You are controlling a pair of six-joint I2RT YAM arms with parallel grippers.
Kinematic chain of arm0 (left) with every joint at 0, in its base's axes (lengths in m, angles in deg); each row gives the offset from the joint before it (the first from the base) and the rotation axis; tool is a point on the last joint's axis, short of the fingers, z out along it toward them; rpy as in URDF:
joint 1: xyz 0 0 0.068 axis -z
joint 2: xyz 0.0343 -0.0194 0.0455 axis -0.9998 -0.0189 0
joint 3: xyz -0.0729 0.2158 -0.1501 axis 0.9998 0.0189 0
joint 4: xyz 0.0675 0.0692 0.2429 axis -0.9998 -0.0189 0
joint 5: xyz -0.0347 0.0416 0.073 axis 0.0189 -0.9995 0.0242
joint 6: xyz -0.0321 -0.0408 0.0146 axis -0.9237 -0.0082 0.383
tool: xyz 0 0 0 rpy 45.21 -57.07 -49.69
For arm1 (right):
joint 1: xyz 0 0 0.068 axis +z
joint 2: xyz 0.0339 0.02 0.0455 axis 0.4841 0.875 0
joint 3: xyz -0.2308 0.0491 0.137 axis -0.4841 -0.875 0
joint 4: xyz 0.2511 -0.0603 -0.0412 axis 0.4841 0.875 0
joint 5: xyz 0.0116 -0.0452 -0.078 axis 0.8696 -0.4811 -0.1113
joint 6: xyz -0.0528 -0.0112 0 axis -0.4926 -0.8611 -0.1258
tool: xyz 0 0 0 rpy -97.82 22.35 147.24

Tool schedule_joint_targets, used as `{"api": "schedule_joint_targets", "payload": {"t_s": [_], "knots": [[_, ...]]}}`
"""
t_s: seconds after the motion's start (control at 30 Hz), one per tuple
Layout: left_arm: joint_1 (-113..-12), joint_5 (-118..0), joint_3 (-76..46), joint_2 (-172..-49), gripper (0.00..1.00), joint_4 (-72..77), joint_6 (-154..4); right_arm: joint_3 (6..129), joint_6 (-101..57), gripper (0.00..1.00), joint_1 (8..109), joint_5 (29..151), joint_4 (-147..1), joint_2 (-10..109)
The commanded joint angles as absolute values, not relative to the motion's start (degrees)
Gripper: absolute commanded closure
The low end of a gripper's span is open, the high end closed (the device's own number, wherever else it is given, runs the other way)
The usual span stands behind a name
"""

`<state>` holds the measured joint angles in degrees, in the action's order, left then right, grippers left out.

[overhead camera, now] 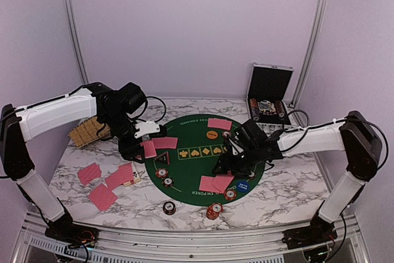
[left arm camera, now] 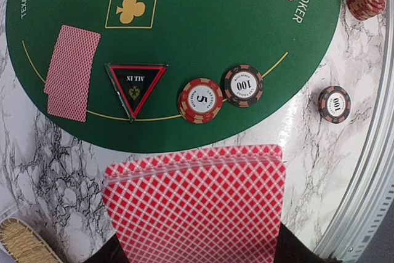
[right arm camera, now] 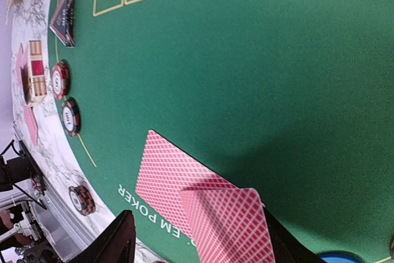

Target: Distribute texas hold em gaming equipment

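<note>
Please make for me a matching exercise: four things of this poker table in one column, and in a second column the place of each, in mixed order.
Things
A. black triangular marker
B. silver case
C. straw basket
D. stack of pink-backed cards

Places
1. held in the left claw
2. far right of the table, lid open
3. on the green mat, beside a red chip marked 5
4. far left of the table, partly under the left arm

Pairs: A-3, B-2, C-4, D-1

Glossy cards (left arm camera: 197, 207), matt, seemingly felt mat (left arm camera: 203, 23)
</note>
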<state>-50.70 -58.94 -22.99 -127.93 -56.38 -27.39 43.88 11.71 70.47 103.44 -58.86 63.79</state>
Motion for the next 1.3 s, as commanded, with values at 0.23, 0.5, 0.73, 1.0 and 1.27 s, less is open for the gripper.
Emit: {"api": "schedule_joint_targets", "payload": {"t_s": [0.23,0.5,0.73,1.0,1.27], "knots": [[-50.81,-57.89,-22.96,-127.20,0.36,-58.23,-27.16,50.92,2.28,0.22,72.23,93.57,-46.97,67.89],[-50.82,-57.90,-22.73,-127.13,0.36,-58.29,-27.26,55.30,-0.90,0.15,77.37,84.83,-41.35,71.18],[-50.77,-57.71,-22.62,-127.21,0.36,-58.34,-27.50,57.45,-4.03,0.11,80.24,77.92,-39.69,69.95],[-50.78,-58.13,-22.79,-127.12,0.36,-58.38,-27.60,58.73,-5.42,0.09,79.98,77.70,-39.42,68.15],[-50.78,-58.37,-22.18,-126.62,0.36,-58.60,-27.16,54.03,-7.15,0.11,79.61,85.91,-37.62,62.03]]}}
